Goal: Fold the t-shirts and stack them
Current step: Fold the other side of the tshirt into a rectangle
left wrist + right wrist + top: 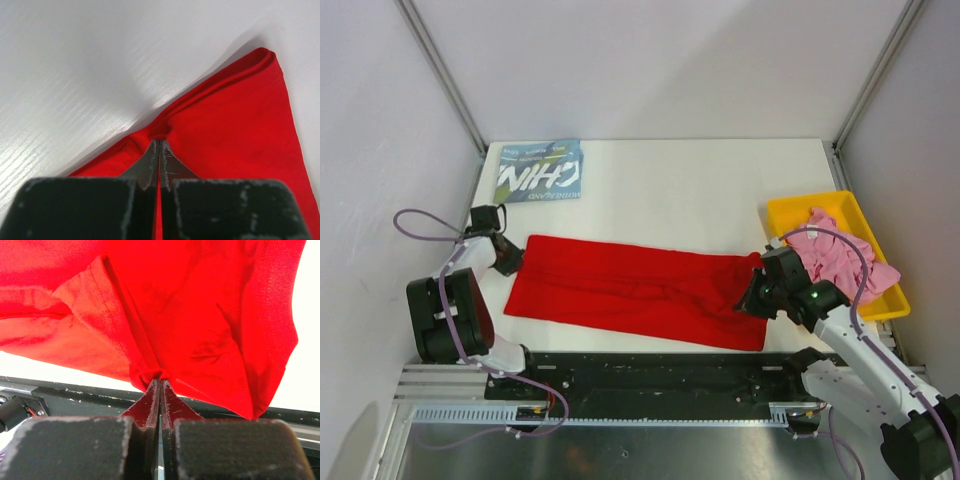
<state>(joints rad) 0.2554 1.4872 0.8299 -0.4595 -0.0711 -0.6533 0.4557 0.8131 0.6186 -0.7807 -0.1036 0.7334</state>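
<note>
Red cloth bunches into a small pucker where the left jaws press together, fully closed on a folded edge of the red t-shirt [630, 290]. From the left wrist view, the pinched edge lies low against the white surface [700, 190], and the fabric fans out from the grip to a doubled corner further off.

The right jaws are likewise closed tight, gripping a gathered fold of the same shirt at its opposite end. From the right wrist view, the cloth spreads upward and outward from the grip, with a stitched hem running diagonally and a black rail visible underneath.

Seen from above, the red shirt stretches as a long, narrow band across the near part of the surface, held at its left end by the left arm [455, 300] and at its right end by the right arm [850, 335]. A blue t-shirt [540, 172] with large white letters lies folded flat at the far left corner, well apart from the red one. A pink t-shirt [840, 255] sits crumpled in a yellow tray [790, 212] at the right edge, spilling over the tray's right side, just beside the right arm.
</note>
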